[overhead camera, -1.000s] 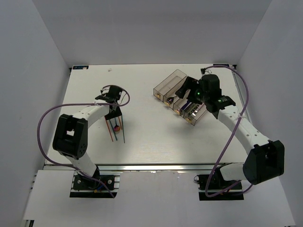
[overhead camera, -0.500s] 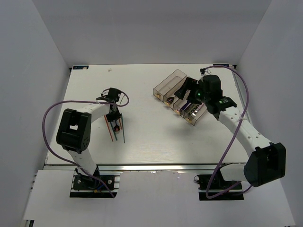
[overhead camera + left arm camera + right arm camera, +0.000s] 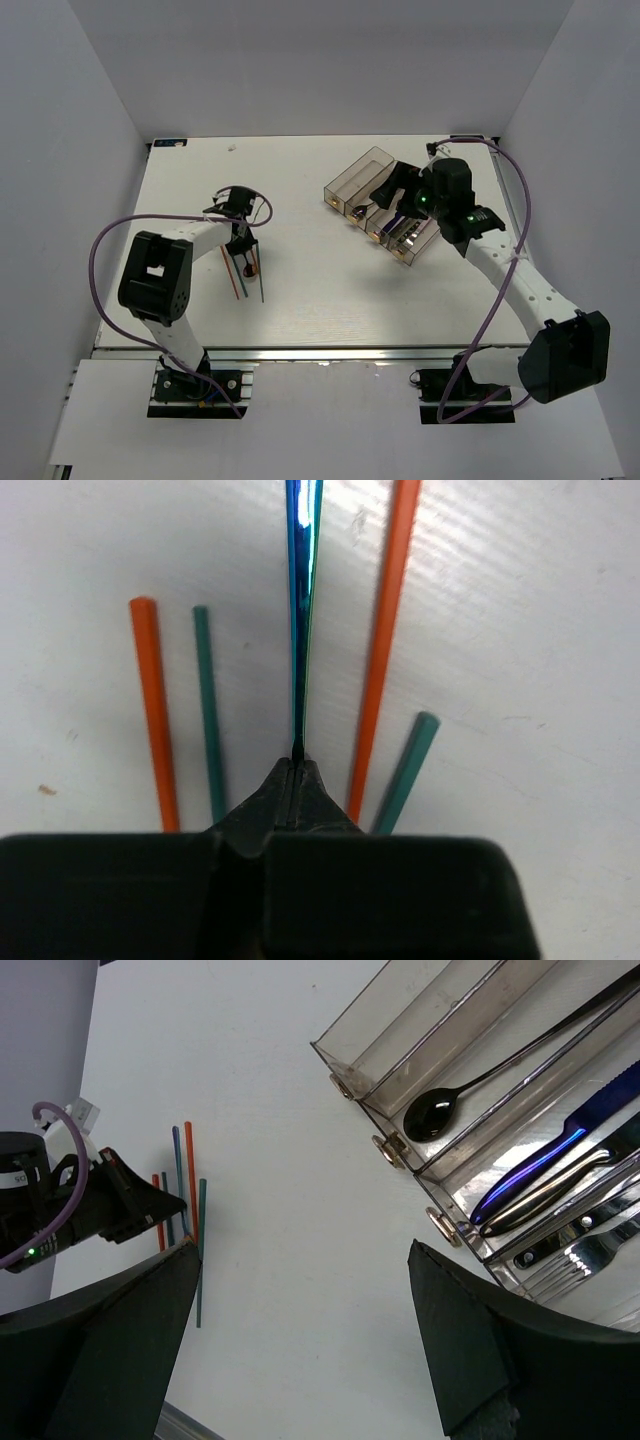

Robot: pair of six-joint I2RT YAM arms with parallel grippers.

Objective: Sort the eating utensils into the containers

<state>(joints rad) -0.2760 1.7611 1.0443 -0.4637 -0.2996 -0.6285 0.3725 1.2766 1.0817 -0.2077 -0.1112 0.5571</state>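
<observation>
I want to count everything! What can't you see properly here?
Top view: right hand covers the bins' far ends.
Left wrist view: left hand hides chopsticks' near ends; blue spoon's handle runs off the top.
Right wrist view: edge cuts off the forks.

A matte white counter sits inside a booth of plain pale-grey walls on three sides. The light is soft and even. An aluminium rail runs along the near edge.
</observation>
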